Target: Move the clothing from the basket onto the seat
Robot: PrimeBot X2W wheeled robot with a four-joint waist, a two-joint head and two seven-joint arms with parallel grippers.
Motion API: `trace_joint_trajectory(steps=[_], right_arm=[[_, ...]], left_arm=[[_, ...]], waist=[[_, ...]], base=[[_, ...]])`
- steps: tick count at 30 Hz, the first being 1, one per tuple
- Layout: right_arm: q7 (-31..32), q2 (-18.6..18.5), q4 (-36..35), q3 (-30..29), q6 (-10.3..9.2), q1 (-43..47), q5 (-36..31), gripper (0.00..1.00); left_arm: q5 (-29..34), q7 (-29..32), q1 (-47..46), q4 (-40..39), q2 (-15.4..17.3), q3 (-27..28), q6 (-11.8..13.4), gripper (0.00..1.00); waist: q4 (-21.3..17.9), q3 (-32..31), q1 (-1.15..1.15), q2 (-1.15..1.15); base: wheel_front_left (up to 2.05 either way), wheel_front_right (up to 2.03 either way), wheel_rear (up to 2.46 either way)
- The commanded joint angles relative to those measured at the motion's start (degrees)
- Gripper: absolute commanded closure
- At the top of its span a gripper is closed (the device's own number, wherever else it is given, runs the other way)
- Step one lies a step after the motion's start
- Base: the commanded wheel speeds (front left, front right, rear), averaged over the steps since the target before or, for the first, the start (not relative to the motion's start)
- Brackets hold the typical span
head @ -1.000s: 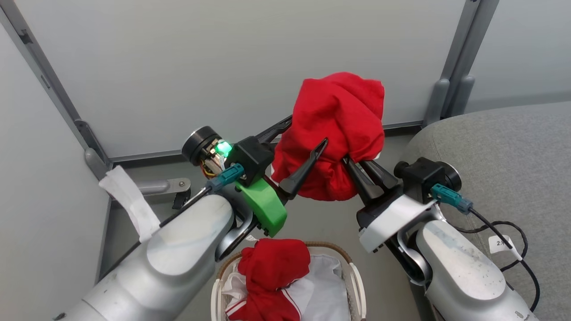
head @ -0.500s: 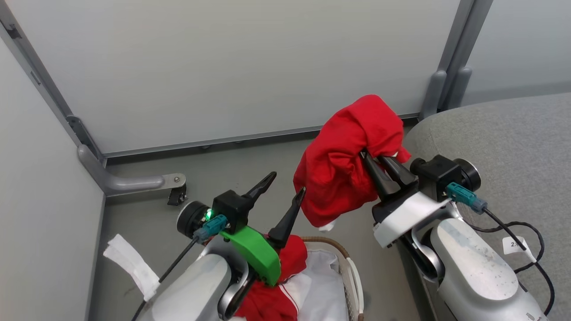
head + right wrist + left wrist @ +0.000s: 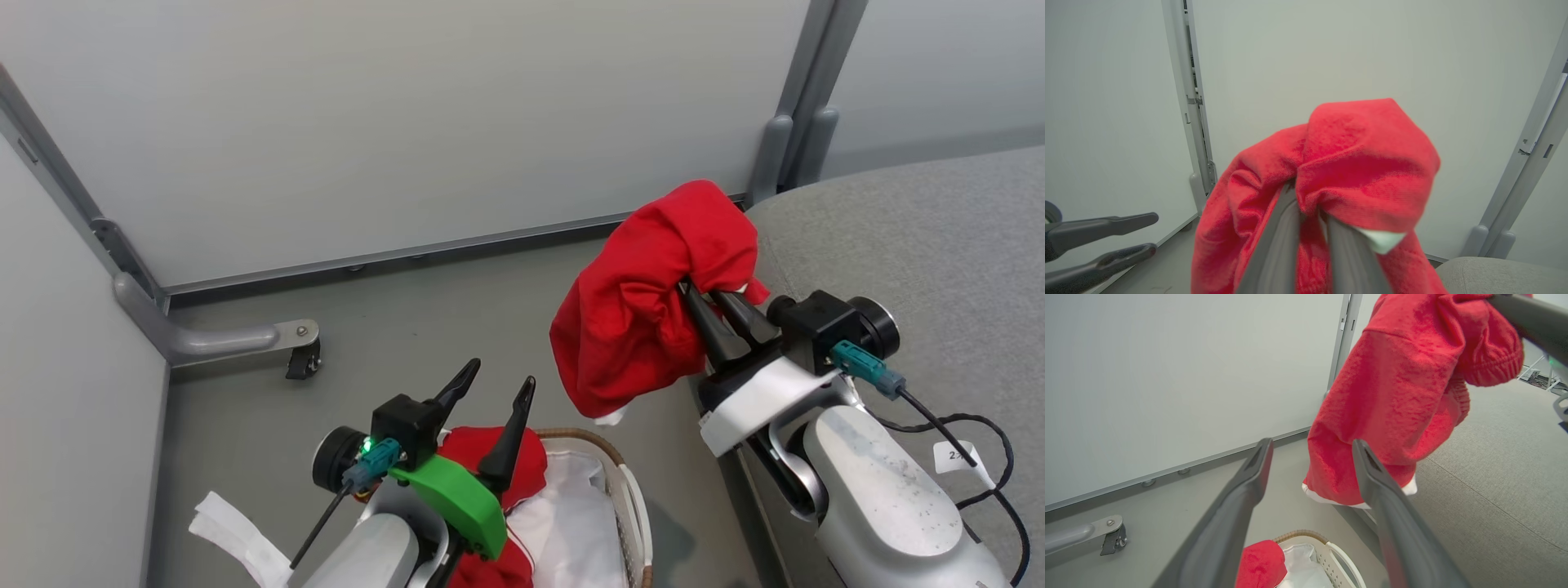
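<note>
Right pincer [image 3: 695, 300] clamps a bunched fold of the soft, light garment [image 3: 637, 327]; left pincer [image 3: 502, 374], apart, hangs by the basket [image 3: 630, 490], whose second garment [image 3: 535, 469] wants the same.

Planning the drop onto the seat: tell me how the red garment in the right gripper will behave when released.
Probably floppy: the red garment sags in folds below the right gripper, white hem hanging free. Likely light for its bulk: one narrow pinch carries it whole. Released over the seat, it should slump, not roll.
</note>
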Motion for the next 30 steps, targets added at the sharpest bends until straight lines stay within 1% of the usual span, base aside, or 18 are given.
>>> trace_joint_trajectory(steps=[1, 5, 15, 19, 22, 25, 30], right_arm=[[-0.03, -0.30, -0.22, -0.40, -0.06, 0.54, -0.47, 1.00], [-0.04, -0.75, -0.35, -0.81, -0.06, 0.69, -0.91, 1.00], [-0.04, -2.86, -0.64, -3.50, -0.06, 1.62, -1.69, 1.00], [-0.04, -3.27, -0.95, -4.67, -0.06, 1.84, -1.87, 1.00], [-0.04, -3.30, -1.01, -5.53, -0.06, 2.00, -1.96, 1.00], [-0.04, -3.21, -1.16, -6.46, -0.06, 2.00, -1.98, 1.00], [-0.04, -2.91, -1.06, -8.47, -0.06, -0.24, -0.32, 1.00]], left_arm=[[0.62, -0.05, 1.05, -0.03, -0.21, 0.62, -0.33, 0.00], [2.17, -0.04, 2.10, -0.43, -0.75, 1.67, -0.51, 0.00], [4.92, -0.04, 2.77, -1.28, -1.80, 2.66, -0.85, 0.00], [5.67, -0.04, 2.11, -1.33, -2.01, 2.49, -0.91, 0.00], [5.89, -0.05, 1.56, -1.35, -2.12, 1.91, -0.93, 0.00], [5.98, -0.04, 0.87, -1.36, -2.13, 1.22, -0.94, 0.00], [6.54, -0.04, -0.53, -1.70, -2.08, 0.24, -0.95, 0.00]], waist=[[-1.34, 0.10, 0.00, 0.00], [-4.98, 0.29, 0.00, 0.00], [-16.72, 1.89, 0.00, 0.00], [-20.01, 2.89, 0.00, 0.00], [-21.51, 3.62, 0.00, 0.00], [-22.14, 4.49, 0.00, 0.00], [-21.27, 7.38, 0.00, 0.00]], base=[[0.00, 0.00, 0.00], [0.00, 0.00, 0.00], [0.00, 0.00, 0.00], [0.00, 0.00, 0.00], [0.00, 0.00, 0.00], [0.00, 0.00, 0.00], [0.00, 0.00, 0.00]])
